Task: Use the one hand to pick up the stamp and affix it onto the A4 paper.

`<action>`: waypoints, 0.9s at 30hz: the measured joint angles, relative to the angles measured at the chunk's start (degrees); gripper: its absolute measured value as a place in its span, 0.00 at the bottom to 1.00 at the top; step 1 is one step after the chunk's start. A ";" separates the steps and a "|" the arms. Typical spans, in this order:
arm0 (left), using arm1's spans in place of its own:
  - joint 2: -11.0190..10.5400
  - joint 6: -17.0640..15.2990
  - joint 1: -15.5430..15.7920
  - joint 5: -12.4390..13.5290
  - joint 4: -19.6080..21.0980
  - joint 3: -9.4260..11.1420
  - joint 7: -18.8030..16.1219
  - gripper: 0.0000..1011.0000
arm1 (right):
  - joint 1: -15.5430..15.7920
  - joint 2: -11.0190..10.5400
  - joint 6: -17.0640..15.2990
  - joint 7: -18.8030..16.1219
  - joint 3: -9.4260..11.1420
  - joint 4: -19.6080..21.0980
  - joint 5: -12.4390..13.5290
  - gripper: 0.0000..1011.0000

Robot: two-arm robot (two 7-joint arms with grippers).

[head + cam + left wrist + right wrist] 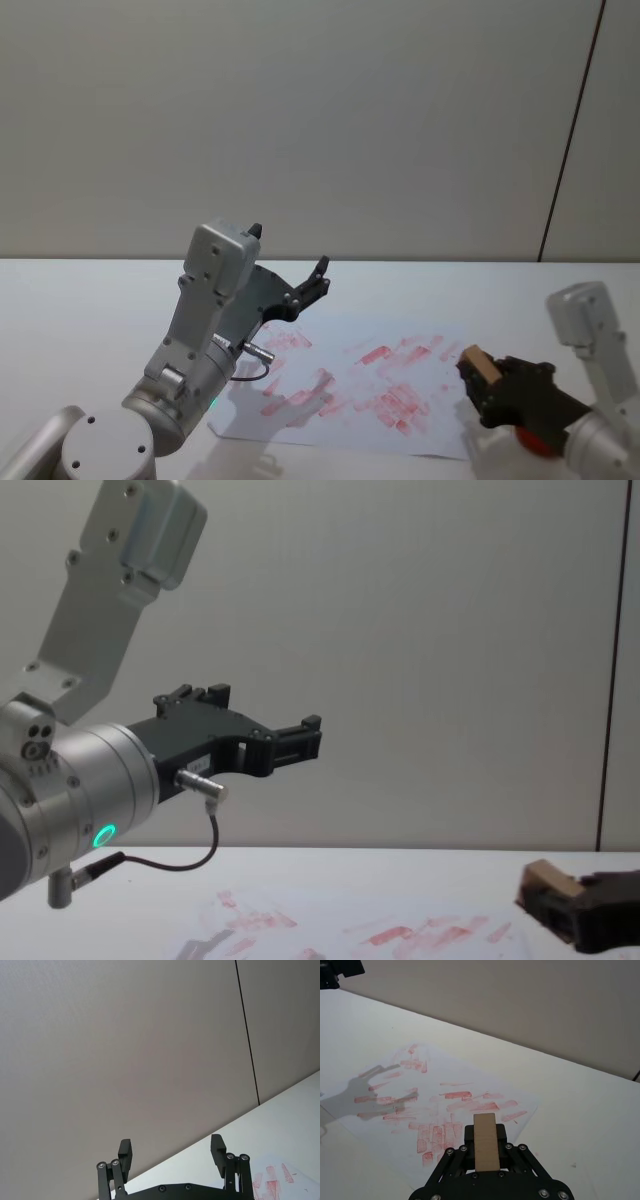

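Observation:
My right gripper (481, 380) is shut on the stamp (478, 362), a small tan wooden block, at the table's right side. The wrist view shows the stamp (485, 1142) upright between the dark fingers, just off the near-right edge of the A4 paper (435, 1105). From the chest the stamp (548, 882) appears to hang slightly above the table. The A4 paper (335, 340) lies flat in the middle, white with many red ink smears. My left gripper (289, 251) is raised above the paper's left part, open and holding nothing (171, 1146).
A red object (535, 442) lies on the table under my right wrist. The left arm's grey link (205, 300) and its shadow cover the paper's left side. White table surrounds the sheet, with a plain wall behind it.

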State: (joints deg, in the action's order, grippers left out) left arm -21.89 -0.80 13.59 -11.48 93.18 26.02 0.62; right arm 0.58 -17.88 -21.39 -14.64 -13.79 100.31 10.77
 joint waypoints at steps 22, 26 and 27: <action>0.00 0.00 0.00 0.00 0.00 0.00 0.00 0.99 | -7.39 6.24 -2.80 -4.32 -4.58 -9.22 -8.11 0.22; 0.00 0.00 0.00 0.00 0.00 0.00 0.00 0.99 | -7.74 7.00 -3.41 -3.90 -5.11 -10.06 -8.17 0.22; 0.00 0.00 0.00 0.00 0.00 0.00 0.00 0.99 | -7.75 7.09 -3.52 -3.80 -5.19 -10.13 -8.18 0.22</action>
State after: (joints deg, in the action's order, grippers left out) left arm -21.90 -0.80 13.59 -11.48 93.18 26.02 0.62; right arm -7.16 -10.79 -24.91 -18.44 -18.98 90.18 2.59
